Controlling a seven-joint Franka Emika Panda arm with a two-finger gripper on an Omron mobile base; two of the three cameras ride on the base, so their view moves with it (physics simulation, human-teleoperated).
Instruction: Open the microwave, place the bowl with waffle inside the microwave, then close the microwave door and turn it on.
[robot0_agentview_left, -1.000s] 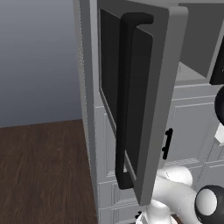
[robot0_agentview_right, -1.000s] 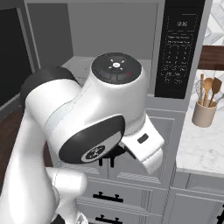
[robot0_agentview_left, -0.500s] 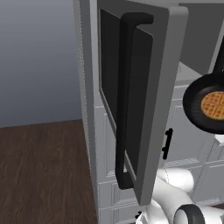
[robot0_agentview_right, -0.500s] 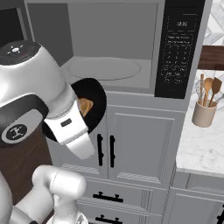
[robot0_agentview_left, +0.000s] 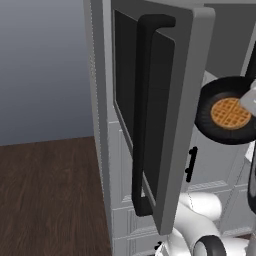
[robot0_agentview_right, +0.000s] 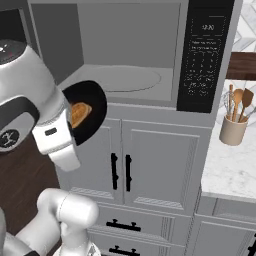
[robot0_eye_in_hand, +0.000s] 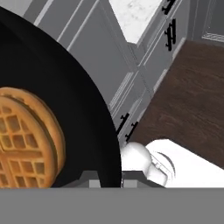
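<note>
Black bowl (robot0_agentview_right: 89, 112) with golden waffle (robot0_agentview_left: 230, 113) held in air, tilted steeply toward camera, just near of microwave (robot0_agentview_right: 135, 55) cavity lip, left side. Tool (robot0_eye_in_hand: 107, 178) pinched narrow on bowl rim; grip at edge likely explains tilt. Microwave door (robot0_agentview_left: 160, 110) swung fully open to left, cavity floor bare, ready for insertion. Judgement: waffle may slide; level bowl before entry. Grey cabinet doors (robot0_agentview_right: 150, 165) below; utensil crock (robot0_agentview_right: 233, 129) on marble tabletop (robot0_agentview_right: 225, 170) far right, clear of path.
</note>
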